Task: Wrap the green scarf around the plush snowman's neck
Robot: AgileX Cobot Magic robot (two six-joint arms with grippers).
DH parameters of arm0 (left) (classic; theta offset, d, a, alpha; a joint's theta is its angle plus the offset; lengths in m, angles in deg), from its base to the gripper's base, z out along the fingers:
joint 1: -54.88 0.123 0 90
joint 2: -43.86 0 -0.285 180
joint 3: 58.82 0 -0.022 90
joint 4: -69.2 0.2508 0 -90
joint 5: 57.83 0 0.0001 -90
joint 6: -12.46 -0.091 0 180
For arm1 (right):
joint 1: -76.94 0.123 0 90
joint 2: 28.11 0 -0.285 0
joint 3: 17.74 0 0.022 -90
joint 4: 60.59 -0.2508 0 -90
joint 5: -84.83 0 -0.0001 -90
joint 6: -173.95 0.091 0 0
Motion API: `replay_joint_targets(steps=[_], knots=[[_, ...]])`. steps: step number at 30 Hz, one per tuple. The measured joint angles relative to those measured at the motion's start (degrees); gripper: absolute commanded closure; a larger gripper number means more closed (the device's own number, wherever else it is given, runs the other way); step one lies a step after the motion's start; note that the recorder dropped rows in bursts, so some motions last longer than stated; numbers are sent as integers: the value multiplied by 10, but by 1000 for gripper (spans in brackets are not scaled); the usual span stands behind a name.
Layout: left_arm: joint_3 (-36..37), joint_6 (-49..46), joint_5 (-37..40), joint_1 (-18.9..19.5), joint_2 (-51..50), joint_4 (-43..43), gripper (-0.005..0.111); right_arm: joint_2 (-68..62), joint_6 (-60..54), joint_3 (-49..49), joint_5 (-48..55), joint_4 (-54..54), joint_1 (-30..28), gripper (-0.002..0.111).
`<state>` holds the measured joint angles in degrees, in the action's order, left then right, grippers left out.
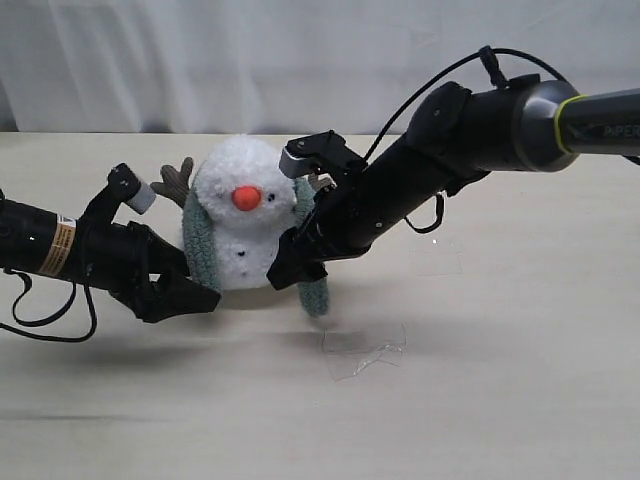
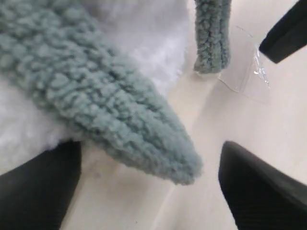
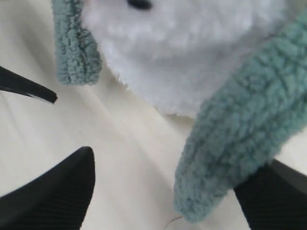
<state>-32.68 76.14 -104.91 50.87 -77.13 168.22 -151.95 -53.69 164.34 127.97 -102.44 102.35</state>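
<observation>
The plush snowman (image 1: 245, 240) stands upright at the table's middle, orange nose facing the camera. The green scarf (image 1: 200, 250) passes behind its neck, and both ends hang down the front, one on each side. My left gripper (image 1: 195, 292) lies low at the snowman's left. It is open, and the scarf's left end (image 2: 120, 110) lies loose between its fingers (image 2: 38, 191). My right gripper (image 1: 290, 265) is open at the snowman's right side. The scarf's right end (image 3: 235, 139) rests against one of its fingers (image 3: 273, 196). The white body (image 3: 182, 52) shows partly in the wrist views.
A clear scrap of plastic film (image 1: 362, 347) lies flat on the table just in front of the scarf's right end, also in the left wrist view as a clear scrap (image 2: 244, 72). A white curtain (image 1: 300, 60) hangs behind the table.
</observation>
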Motion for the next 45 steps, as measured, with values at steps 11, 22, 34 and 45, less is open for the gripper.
replay_joint_targets(steps=[11,22,34,45], knots=[[0,-20,5,0,0,10,29,33,31,0,-8,58,0,35],[0,-23,44,0,0,11,29,82,121,0,-19,212,0,42],[0,-11,74,28,51,12,43,179,101,0,-236,186,18,104],[0,5,-31,96,69,2,101,71,95,80,-331,140,74,104]])
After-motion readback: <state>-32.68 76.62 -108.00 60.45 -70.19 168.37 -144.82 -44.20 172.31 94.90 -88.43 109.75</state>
